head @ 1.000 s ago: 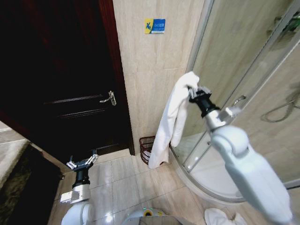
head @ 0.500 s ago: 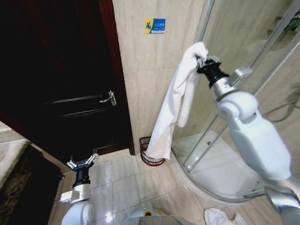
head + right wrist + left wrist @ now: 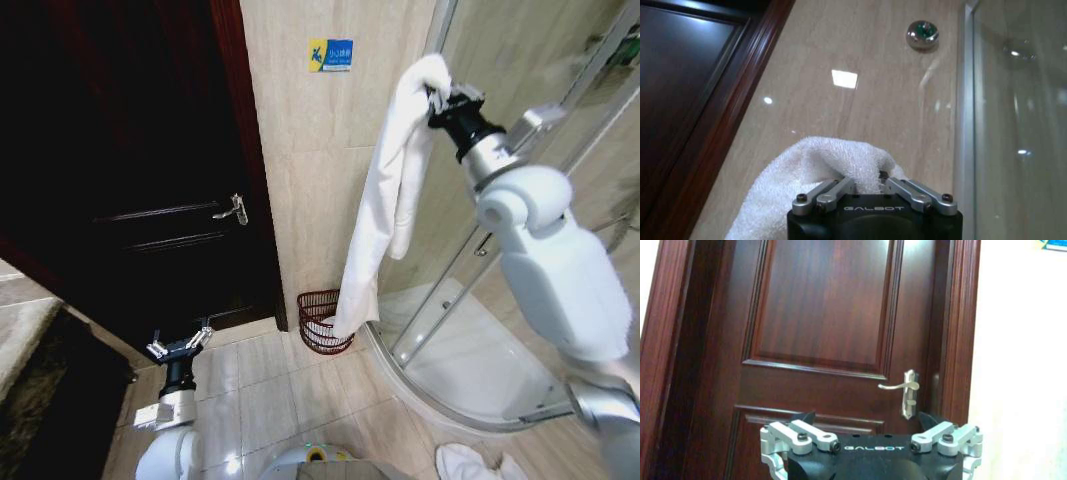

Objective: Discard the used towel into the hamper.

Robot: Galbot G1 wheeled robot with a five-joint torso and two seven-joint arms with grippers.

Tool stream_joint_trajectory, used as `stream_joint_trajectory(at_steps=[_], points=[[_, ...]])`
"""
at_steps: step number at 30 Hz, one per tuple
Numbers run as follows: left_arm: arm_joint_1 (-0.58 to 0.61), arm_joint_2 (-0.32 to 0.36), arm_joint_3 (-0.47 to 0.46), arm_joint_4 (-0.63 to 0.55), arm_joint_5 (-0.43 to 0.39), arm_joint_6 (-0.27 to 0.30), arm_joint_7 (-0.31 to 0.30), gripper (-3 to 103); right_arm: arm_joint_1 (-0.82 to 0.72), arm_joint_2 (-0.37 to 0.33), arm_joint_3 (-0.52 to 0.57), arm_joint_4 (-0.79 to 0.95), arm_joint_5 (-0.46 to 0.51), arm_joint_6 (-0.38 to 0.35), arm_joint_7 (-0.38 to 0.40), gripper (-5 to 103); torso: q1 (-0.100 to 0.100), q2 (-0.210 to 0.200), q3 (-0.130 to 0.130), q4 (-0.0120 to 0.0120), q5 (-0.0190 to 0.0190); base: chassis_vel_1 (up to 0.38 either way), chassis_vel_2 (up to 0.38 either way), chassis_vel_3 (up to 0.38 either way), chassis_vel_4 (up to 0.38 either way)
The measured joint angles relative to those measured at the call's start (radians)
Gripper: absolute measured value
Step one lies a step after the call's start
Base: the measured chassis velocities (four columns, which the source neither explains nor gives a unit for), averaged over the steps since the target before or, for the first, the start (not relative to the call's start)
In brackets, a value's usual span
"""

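right gripper (image 3: pixel 440 95): raised by the tiled wall, jaws clamped on white towel (image 3: pixel 385 200), fingertips buried in cloth | towel hangs long, its lower end covering part of the hamper (image 3: pixel 318 322) rim at the wall base | left gripper (image 3: pixel 180 346): low, facing dark door (image 3: pixel 820 330), jaws apart

Before me stands a dark wooden door (image 3: pixel 150 200) with a silver handle (image 3: pixel 232 209). Beside it runs a beige tiled wall (image 3: pixel 310 180) bearing a small blue sign (image 3: pixel 331 54). A curved glass shower enclosure (image 3: pixel 520 180) follows, over glossy beige floor tiles (image 3: pixel 270 390).
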State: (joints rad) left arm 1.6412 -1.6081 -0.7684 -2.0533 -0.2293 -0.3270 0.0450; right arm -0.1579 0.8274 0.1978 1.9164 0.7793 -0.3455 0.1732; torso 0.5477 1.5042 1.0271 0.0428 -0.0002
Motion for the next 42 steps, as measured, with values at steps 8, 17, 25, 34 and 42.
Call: stream_joint_trajectory(at_steps=[8,17,25,34,42], points=[[0.002,0.0,0.0,0.003,0.003,-0.003,0.001,100,0.149,0.103,-0.078,-0.147,0.011,-0.026,0.075,9,0.0,0.0,0.0,0.0003,0.0002,0.0,0.0,0.0,0.0],[0.006,0.0,-0.01,0.017,-0.01,-0.02,0.001,100,0.208,0.107,-0.104,-0.222,-0.017,-0.031,0.046,9,0.0,0.0,0.0,0.0001,-0.0004,0.0,0.0,0.0,0.0],[0.013,0.0,-0.008,0.026,-0.024,-0.041,0.007,100,0.076,0.1,-0.081,-0.208,-0.046,-0.014,0.024,9,0.0,0.0,0.0,0.0,0.0002,0.0,0.0,0.0,0.0],[0.007,0.0,0.002,0.026,-0.02,-0.043,0.022,100,0.124,0.097,-0.071,-0.233,-0.057,-0.001,0.016,9,0.0,0.0,0.0,0.0001,-0.0002,0.0,0.0,0.0,0.0],[0.015,0.0,0.009,0.036,-0.015,-0.054,0.023,100,0.138,0.058,-0.05,-0.221,-0.056,-0.008,0.001,9,0.0,0.0,0.0,-0.0001,0.0003,0.0,0.0,0.0,0.0]])
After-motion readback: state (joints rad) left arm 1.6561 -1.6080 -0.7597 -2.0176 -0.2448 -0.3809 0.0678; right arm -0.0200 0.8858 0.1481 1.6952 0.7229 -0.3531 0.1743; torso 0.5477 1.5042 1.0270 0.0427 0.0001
